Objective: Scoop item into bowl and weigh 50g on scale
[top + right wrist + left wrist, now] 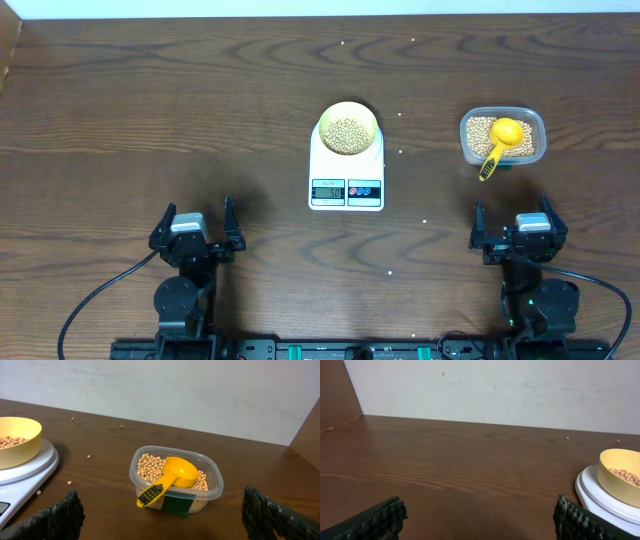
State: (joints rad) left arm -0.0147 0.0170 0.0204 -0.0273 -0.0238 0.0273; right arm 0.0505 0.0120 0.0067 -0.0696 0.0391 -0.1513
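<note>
The pale-yellow bowl (348,128) stands on the white scale (346,180) at the table's centre and holds tan beans (348,136); the scale's display is lit. More beans fill a clear container (503,137) at the right, with a bright yellow scoop (502,140) resting in it, handle over the near rim. My left gripper (198,232) is open and empty near the front left. My right gripper (512,232) is open and empty near the front right. In the left wrist view the bowl (620,476) and scale (600,502) show at right. In the right wrist view the container (176,480), scoop (172,476) and bowl (17,440) show.
A few stray beans lie on the wood, such as one (425,222) right of the scale and one (389,271) near the front. A white wall (495,390) borders the table's far edge.
</note>
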